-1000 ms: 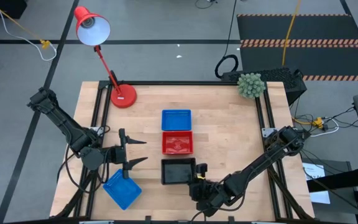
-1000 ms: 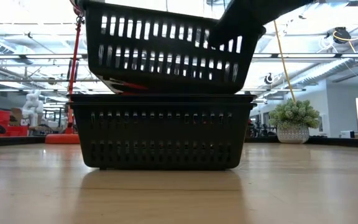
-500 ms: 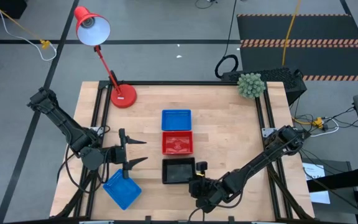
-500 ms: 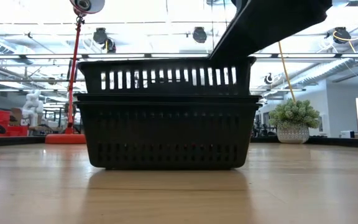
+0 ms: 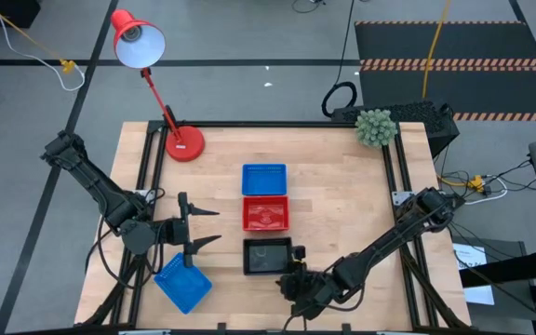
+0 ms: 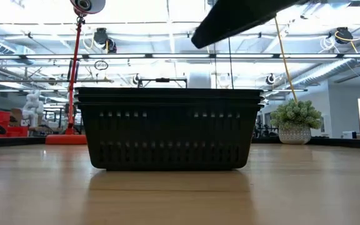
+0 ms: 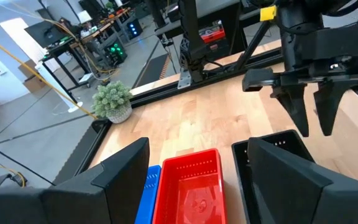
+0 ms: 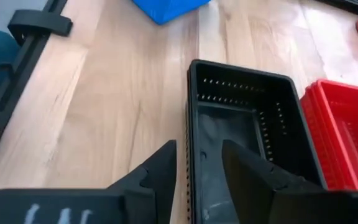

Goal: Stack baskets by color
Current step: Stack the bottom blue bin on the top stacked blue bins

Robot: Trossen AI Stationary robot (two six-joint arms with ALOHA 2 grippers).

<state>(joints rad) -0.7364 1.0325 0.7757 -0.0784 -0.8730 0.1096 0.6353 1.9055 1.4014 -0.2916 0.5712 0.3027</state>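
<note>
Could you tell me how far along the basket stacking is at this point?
Done: the black stack, red stack and blue stack sit in a row. In hand: nothing; the right gripper stands open over the black stack's rim. Left: one loose blue basket beside the open left gripper.

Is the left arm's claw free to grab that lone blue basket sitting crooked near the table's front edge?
Probably yes. The left claw hangs open right beside the crooked blue basket, with nothing between them. The right claw is over by the black basket stack, well out of its way.
</note>
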